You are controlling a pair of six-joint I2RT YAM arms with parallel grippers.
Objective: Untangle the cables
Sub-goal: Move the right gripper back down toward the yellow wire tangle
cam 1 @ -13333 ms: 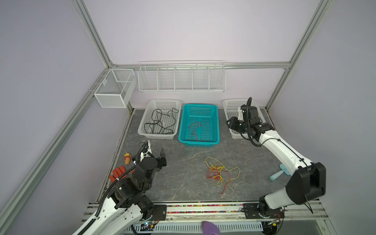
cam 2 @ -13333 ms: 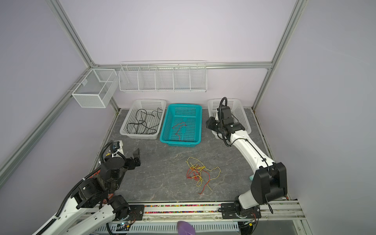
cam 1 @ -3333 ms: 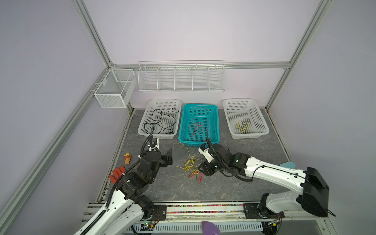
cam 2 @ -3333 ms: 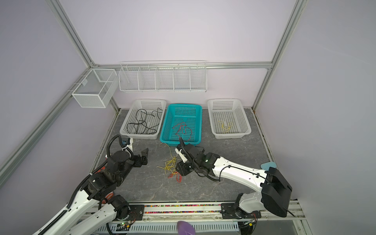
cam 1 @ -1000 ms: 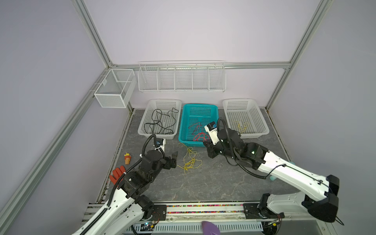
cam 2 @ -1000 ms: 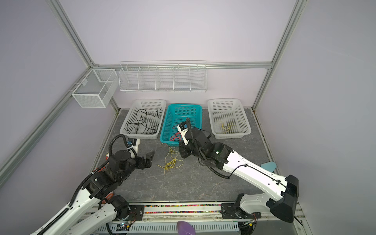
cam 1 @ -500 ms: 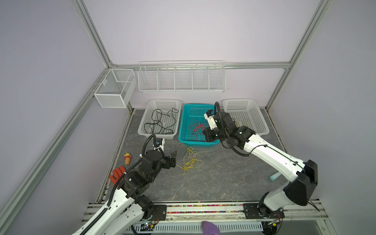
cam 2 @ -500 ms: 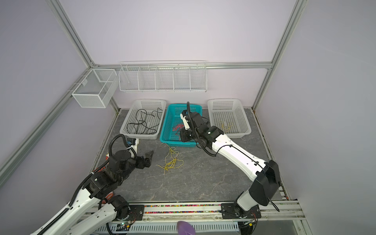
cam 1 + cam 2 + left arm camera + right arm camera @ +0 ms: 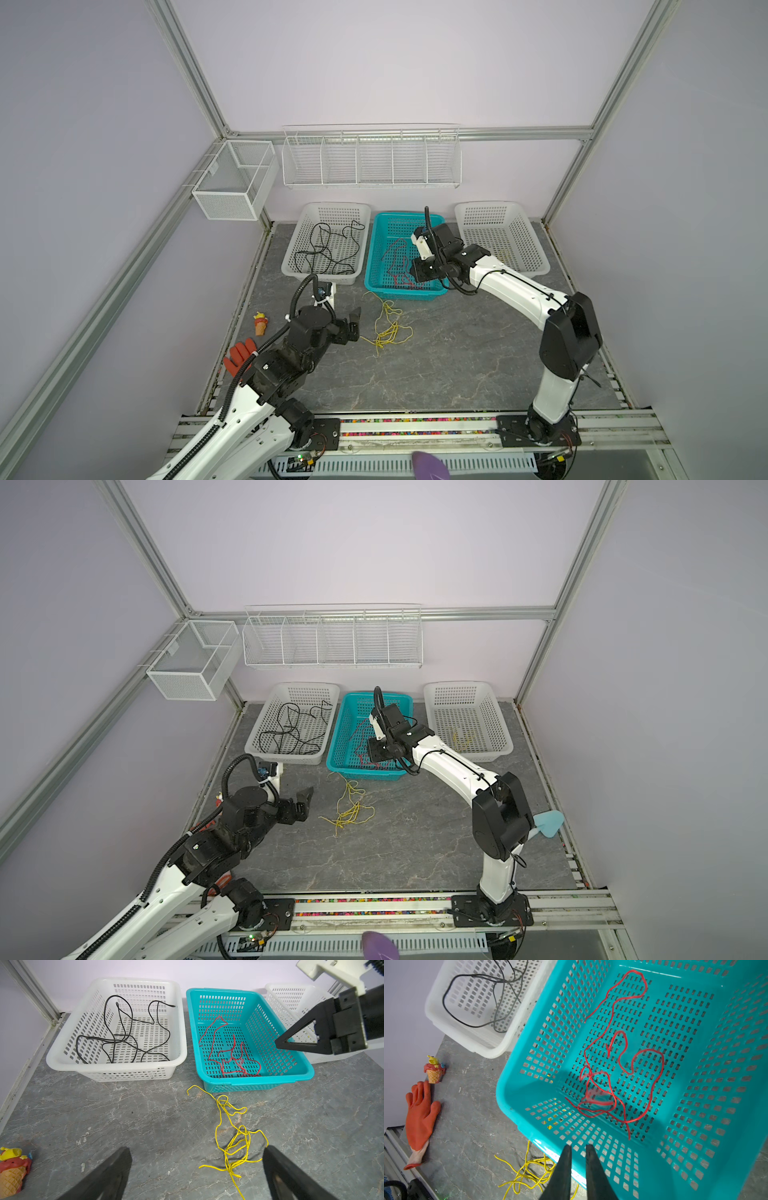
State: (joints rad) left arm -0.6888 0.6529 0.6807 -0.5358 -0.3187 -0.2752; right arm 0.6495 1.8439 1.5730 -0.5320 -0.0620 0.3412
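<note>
Cables (image 9: pixel 242 1130) part-sorted: red cable (image 9: pixel 593 1103) lies in the teal basket (image 9: pixel 259 1079) under your right gripper (image 9: pixel 577 1147), jaws barely apart and empty; yellow cable (image 9: pixel 388 332) lies tangled on the table (image 9: pixel 124 1115) before your wide-spread left gripper (image 9: pixel 196 1149), so grasp it next.

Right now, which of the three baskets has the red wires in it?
The teal basket in the middle holds the red cables. The left white basket holds black cables, the right white basket yellow strands.
</note>
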